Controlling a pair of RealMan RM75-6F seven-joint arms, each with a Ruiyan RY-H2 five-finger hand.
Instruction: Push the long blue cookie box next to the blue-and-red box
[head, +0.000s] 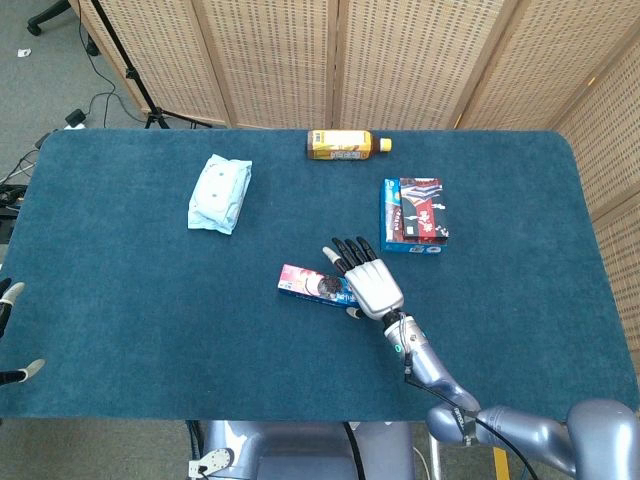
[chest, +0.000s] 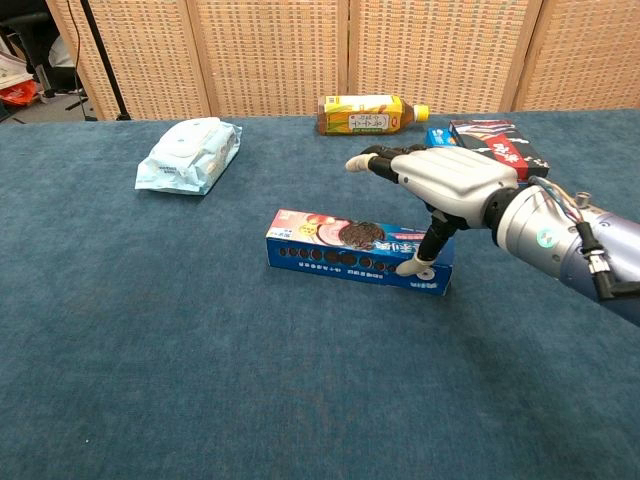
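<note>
Blue long cardboard cookie box (head: 318, 286) (chest: 350, 250) is lying flat on the dark teal carpeted table (head: 120, 300) (chest: 150, 350), near the middle, running roughly left-right with only a slight tilt; silver right robot hand (head: 365, 279) (chest: 440, 185) is hovering over the box's right end, palm down, black fingers (head: 345, 251) (chest: 385, 160) stretched out and fanned apart, pointing toward the far side; thumb (chest: 425, 250) is hanging down and touching the near front face of the box at that end, nothing pinched or wrapped in the hand; blue-and-red flat box (head: 414, 215) (chest: 495, 150) is sitting further back and to the right, apart from the cookie box, with the hand partly in front of it in the chest view; yellow plastic drink bottle (head: 346, 145) (chest: 370, 113) is lying on its side at the far edge of the table; pale blue soft pack of wipes (head: 220, 194) (chest: 190, 153) is resting toward the far left; left hand (head: 8, 330) is only peeking in at the left frame edge in the head view, cannot tell how its fingers are set
</note>
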